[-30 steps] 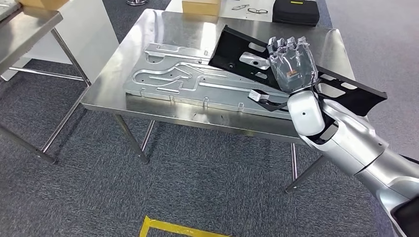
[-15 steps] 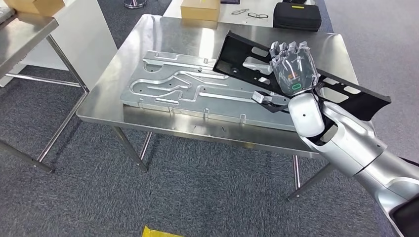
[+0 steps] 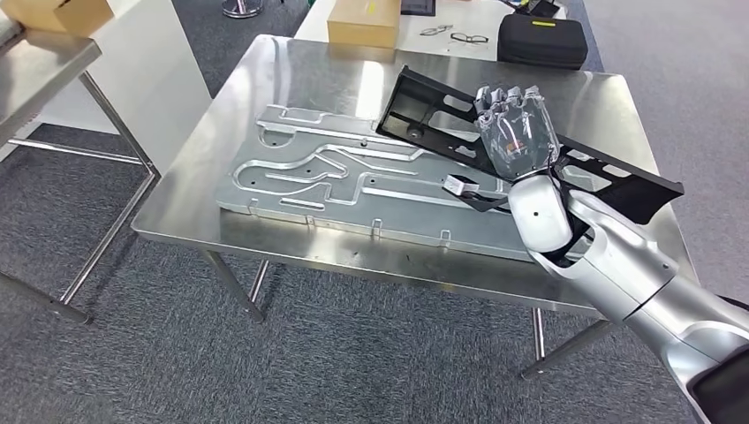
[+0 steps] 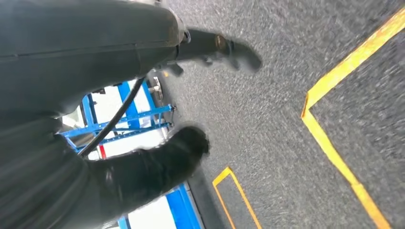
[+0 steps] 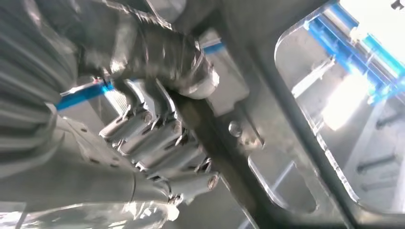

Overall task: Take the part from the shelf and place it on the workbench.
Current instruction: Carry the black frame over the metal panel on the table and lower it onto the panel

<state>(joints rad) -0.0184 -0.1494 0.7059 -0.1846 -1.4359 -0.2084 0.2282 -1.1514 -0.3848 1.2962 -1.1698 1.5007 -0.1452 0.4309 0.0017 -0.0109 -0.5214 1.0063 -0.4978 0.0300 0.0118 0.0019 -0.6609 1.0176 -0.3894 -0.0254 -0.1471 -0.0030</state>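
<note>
While the right hand [image 3: 517,132] grips the long black perforated plastic part [image 3: 609,172] with fingers wrapped over its rim, that part sits tilted above the shiny steel workbench [image 3: 291,75], over the right end of a flat grey machined metal plate [image 3: 336,181]. Right wrist view shows fingers [image 5: 157,138] clenched on the part's edge. Left hand [image 4: 157,167]: dark and blurred above grey carpet [image 4: 286,95], finger state can't be told.

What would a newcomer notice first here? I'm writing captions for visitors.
The right hand grips a long black part, held tilted over the right side of the steel workbench. Beneath and to its left a large grooved metal plate lies flat on the bench. A black case sits beyond the far edge.
</note>
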